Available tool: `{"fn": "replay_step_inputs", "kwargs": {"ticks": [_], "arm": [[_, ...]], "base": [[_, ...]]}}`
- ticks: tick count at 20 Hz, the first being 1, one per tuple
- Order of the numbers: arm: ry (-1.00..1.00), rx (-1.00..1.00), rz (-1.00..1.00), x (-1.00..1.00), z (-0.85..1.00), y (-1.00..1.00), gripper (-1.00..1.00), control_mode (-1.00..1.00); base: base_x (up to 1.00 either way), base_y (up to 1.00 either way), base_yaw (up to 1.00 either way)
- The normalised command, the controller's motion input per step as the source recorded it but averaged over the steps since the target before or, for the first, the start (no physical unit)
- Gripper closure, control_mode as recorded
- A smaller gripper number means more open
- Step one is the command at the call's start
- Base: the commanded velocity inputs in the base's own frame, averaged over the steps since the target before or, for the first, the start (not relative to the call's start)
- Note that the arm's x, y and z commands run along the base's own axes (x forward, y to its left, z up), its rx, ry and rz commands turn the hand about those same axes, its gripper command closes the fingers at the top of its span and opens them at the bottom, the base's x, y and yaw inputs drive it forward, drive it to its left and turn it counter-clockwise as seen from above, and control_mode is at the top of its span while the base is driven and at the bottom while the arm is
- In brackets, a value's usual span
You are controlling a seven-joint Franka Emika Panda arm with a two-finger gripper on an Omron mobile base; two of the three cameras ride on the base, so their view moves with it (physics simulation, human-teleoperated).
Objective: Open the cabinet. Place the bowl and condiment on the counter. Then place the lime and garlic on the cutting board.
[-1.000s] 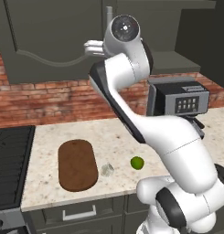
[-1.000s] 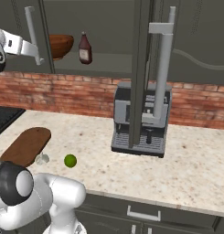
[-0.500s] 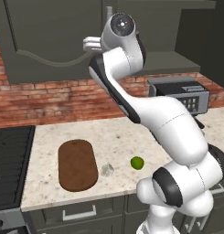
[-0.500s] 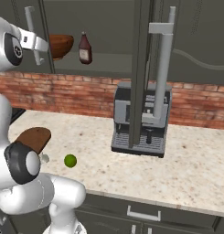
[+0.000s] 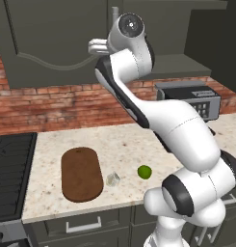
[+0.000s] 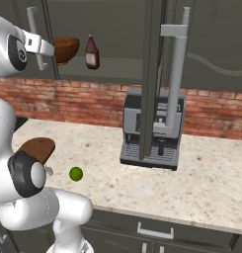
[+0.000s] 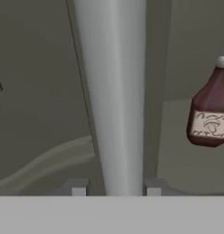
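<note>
Since a second ago the hand [image 7: 112, 188] has stayed open at the left door's silver bar handle [image 7: 114, 91], its tips apart on either side of the bar. On the open shelf of the cabinet [image 5: 52, 43] sit the bowl [image 6: 66, 48] and the condiment [image 6: 92, 52]. Down on the bench [image 5: 124, 140], the garlic [image 5: 113, 180] lies between the cutting board [image 5: 81, 173] and the lime [image 5: 145, 171].
</note>
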Motion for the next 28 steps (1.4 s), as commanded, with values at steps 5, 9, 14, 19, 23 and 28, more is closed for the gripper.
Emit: {"fn": "replay_step_inputs", "kwargs": {"ticks": [5,9,14,19,23,28], "arm": [[0.11,0.00,0.00,0.00,-0.05,0.04,1.00,-1.00],[0.02,0.00,0.01,-0.44,-0.02,0.48,1.00,-1.00],[0.00,0.00,0.08,-1.00,-0.01,0.98,1.00,-1.00],[0.00,0.00,0.12,-1.00,0.00,1.00,1.00,-1.00],[0.00,0.00,0.14,-1.00,0.00,1.00,1.00,-1.00],[0.00,0.00,0.08,-0.89,-0.01,0.67,-1.00,-1.00]], "base": [[0.00,0.00,0.00],[0.00,0.00,0.00],[0.00,0.00,0.00],[0.00,0.00,0.00],[0.00,0.00,0.00],[0.00,0.00,0.00]]}}
